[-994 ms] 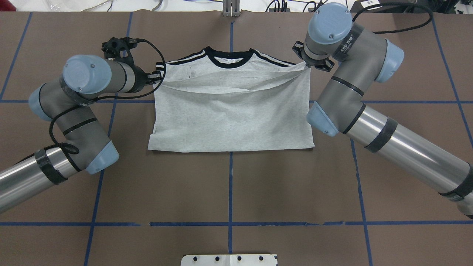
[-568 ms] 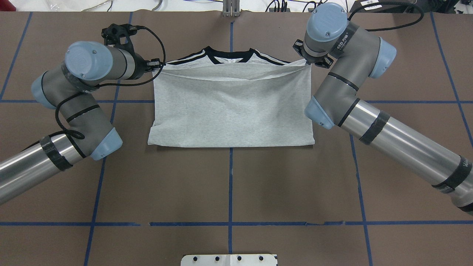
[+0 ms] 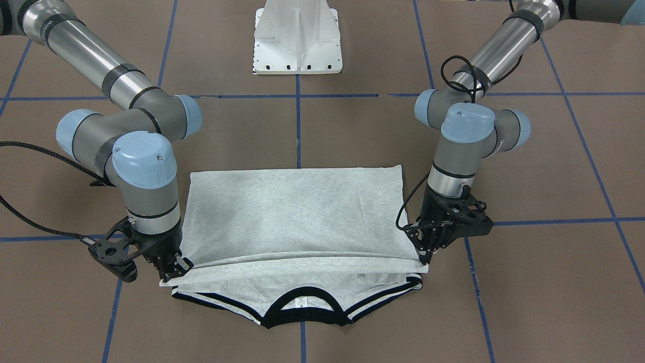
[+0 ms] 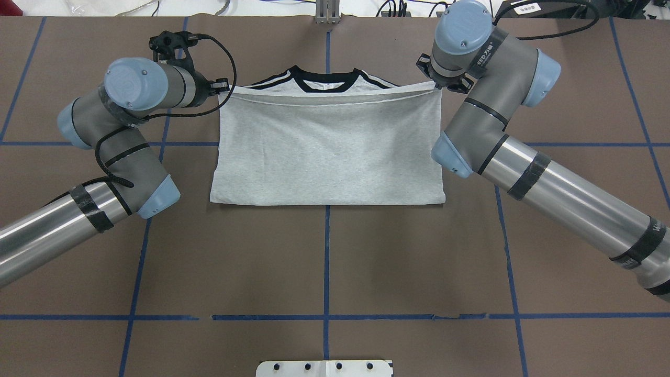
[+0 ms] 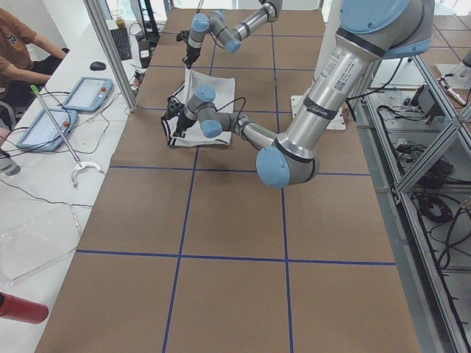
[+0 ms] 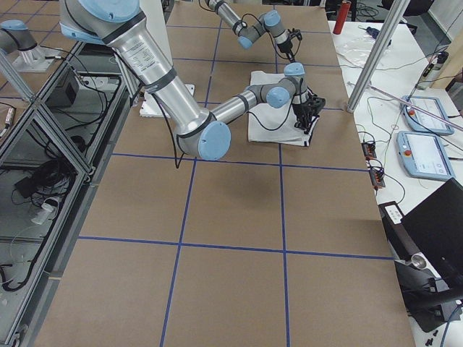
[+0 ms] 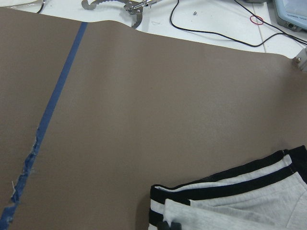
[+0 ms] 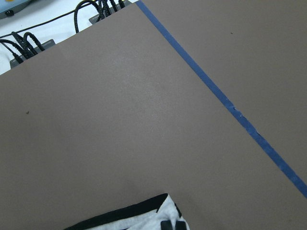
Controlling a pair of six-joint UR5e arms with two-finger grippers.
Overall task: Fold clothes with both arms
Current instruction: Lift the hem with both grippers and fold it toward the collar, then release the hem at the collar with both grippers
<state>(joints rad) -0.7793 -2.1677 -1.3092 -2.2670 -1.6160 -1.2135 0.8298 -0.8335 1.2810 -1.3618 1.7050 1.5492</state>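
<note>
Sag gone, hem (image 4: 335, 100) advanced to collar (image 4: 327, 87); left end effector (image 3: 427, 252) and right end effector (image 3: 174, 268) pinch T-shirt (image 4: 327, 152) corners; halving nearly done.

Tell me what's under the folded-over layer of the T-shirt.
Of the T-shirt, only the black collar and striped shoulders stick out past the folded edge. The rest underneath is covered and cannot be seen.

T-shirt hem (image 4: 330, 102) nearer collar (image 4: 324, 88).
</note>
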